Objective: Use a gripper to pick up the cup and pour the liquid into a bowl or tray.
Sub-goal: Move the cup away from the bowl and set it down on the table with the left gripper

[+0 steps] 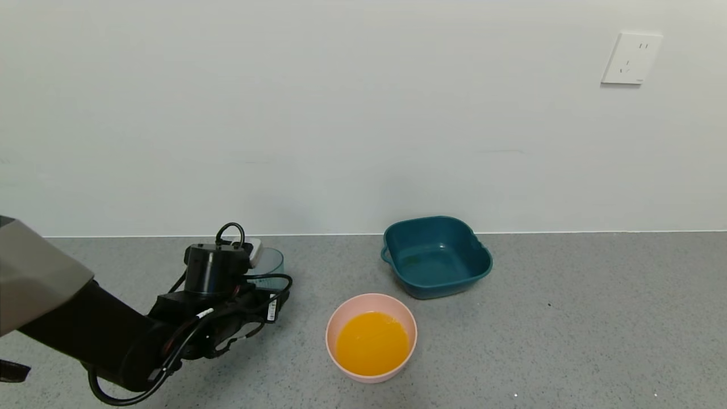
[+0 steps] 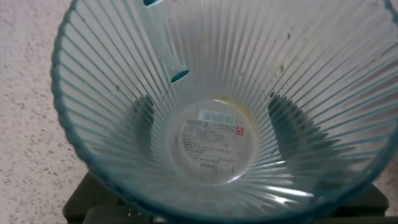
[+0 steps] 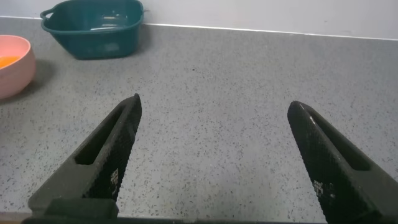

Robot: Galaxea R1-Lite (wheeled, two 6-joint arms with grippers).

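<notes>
Left hand [image 1: 255, 284] is clamped on the cup [image 1: 271, 262], low over the table [image 1: 568, 318] at about nine o'clock from the bowl [image 1: 371, 336]. Seen from the wrist, the cup looks empty, its labelled bottom bare. Orange liquid [image 1: 372, 343] fills the pink bowl, so pouring seems done; setting the cup down and letting go is what's left. Teal basin [image 1: 436, 255] sits at one o'clock, empty. Right hand [image 3: 214, 155] hangs apart, idle, off to the bowl's three o'clock side.

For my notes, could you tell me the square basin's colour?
Dark teal basin, clearest in the head view.
</notes>
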